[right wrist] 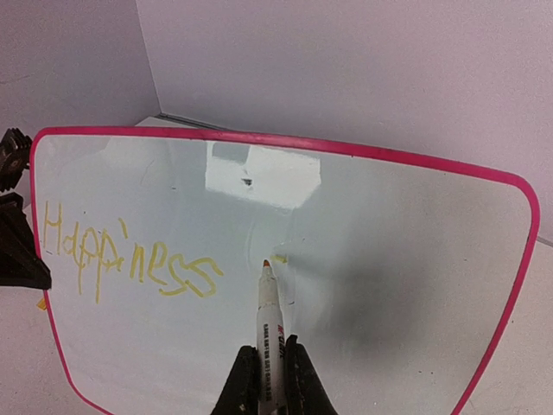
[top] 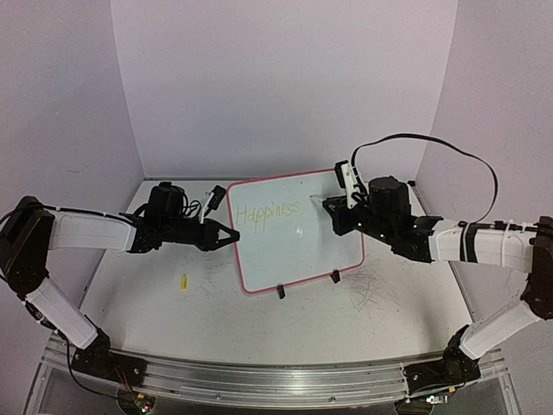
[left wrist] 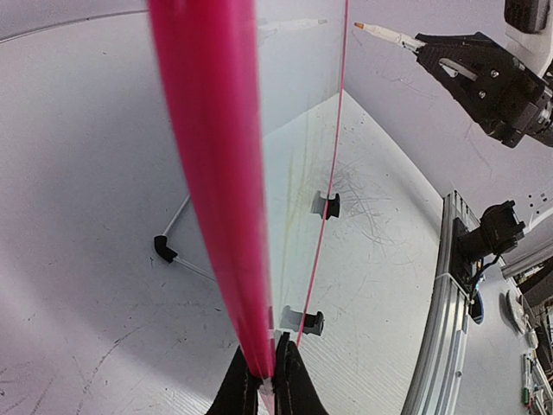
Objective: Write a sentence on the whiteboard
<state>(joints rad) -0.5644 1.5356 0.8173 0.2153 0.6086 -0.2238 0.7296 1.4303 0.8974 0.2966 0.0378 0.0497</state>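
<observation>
The whiteboard [top: 302, 251] with a red-pink rim stands tilted on the table, a little right of centre. My left gripper [top: 233, 235] is shut on the rim at its left edge, which the left wrist view shows edge-on [left wrist: 216, 173] between the fingers [left wrist: 268, 385]. The sentence [right wrist: 130, 259] reads "Happiness" in yellow on the board's left half. My right gripper [right wrist: 270, 389] is shut on a white marker [right wrist: 270, 333]. The marker's orange tip is at the board beside a small yellow dab [right wrist: 281, 258], right of the word. I cannot tell whether the tip touches.
Two black clip feet [top: 280, 291] [top: 335, 277] hold up the board's lower edge. A small yellow cap [top: 184, 281] lies on the scratched tabletop to the left. Walls close in on three sides.
</observation>
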